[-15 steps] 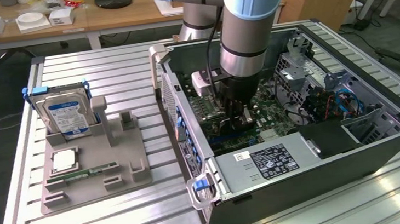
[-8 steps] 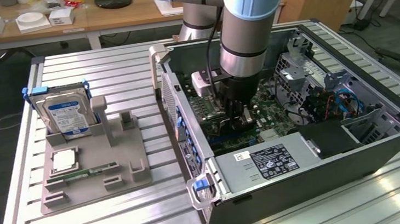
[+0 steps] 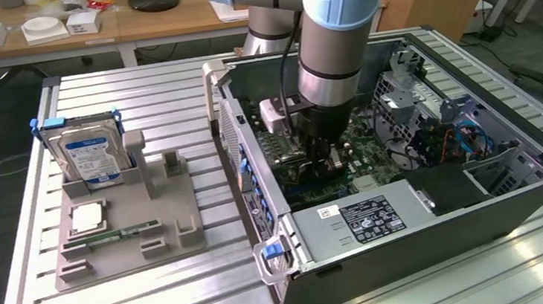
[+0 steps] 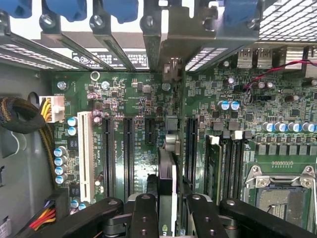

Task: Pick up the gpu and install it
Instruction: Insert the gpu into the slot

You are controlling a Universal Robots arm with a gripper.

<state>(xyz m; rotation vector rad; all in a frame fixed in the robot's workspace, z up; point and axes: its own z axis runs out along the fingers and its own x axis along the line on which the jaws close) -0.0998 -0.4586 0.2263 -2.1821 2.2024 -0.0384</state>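
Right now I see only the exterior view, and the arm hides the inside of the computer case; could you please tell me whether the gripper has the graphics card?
Observer: Yes. In the wrist view the gripper has a finger on each side of the graphics card, seen edge-on.
Operator: Thank you. Where is it over the board?
Observer: It lines up between a short black slot and a long black slot.
Operator: Is the white slot in use?
Observer: No, the white slot holds nothing.
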